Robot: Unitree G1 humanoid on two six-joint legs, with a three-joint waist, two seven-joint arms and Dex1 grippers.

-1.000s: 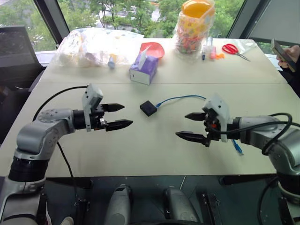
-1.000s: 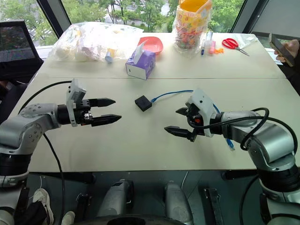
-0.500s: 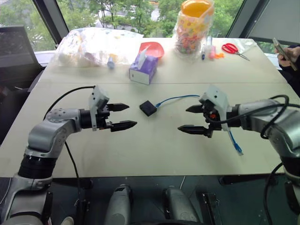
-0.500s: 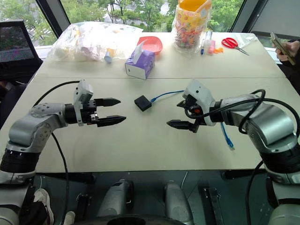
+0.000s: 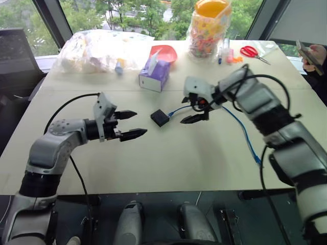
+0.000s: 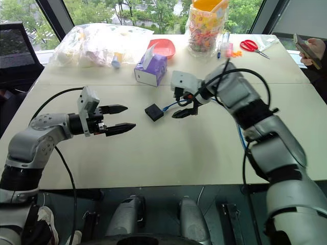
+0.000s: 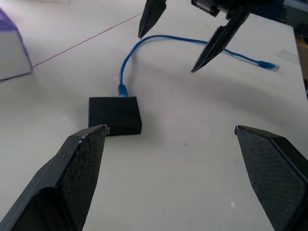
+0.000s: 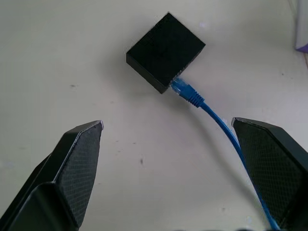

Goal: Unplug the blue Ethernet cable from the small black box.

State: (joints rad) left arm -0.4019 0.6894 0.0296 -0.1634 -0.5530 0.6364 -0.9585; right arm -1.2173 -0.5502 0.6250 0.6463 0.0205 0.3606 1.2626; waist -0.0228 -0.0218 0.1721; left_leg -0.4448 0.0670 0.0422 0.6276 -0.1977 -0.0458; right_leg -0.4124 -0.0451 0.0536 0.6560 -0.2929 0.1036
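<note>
Swung my right gripper [image 5: 190,107] in, jaws wide, just above the thin light-blue Ethernet cable [image 8: 217,122], plugged into the small matte-black square box [image 5: 160,118]; left gripper [image 5: 130,125] open beside box, unpinned box may drag.

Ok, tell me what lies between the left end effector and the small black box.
Nothing: in the left eye view, only bare table separates the left end effector from the small black box.

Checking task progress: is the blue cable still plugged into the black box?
Plugged in: the blue Ethernet cable's plug sits in the small black box's side, no fingers touching it.
</note>
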